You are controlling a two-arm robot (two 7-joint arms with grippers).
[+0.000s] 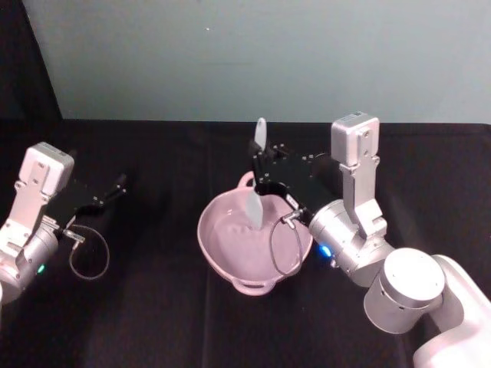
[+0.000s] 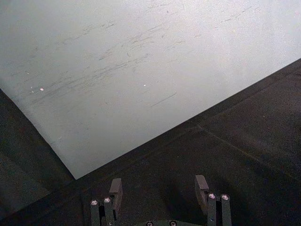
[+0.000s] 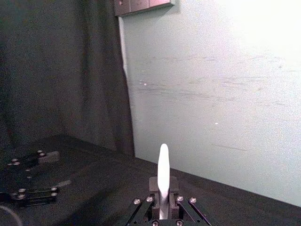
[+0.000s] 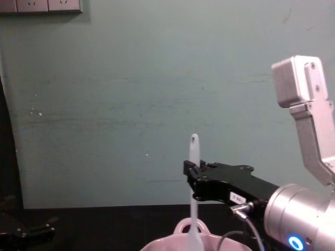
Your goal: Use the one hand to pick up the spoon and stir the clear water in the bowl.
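The right gripper [image 1: 259,170] clamps its fingers on the spoon [image 1: 254,208] mid-handle, upright, so the blade dips into the bowl [image 1: 215,249] for stirring; the left gripper [image 1: 113,189] hangs spread-fingered, well aside over the table [image 1: 153,314].

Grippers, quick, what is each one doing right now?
Left gripper: open, holding nothing.
Right gripper: closed, holding the spoon upright over the bowl.
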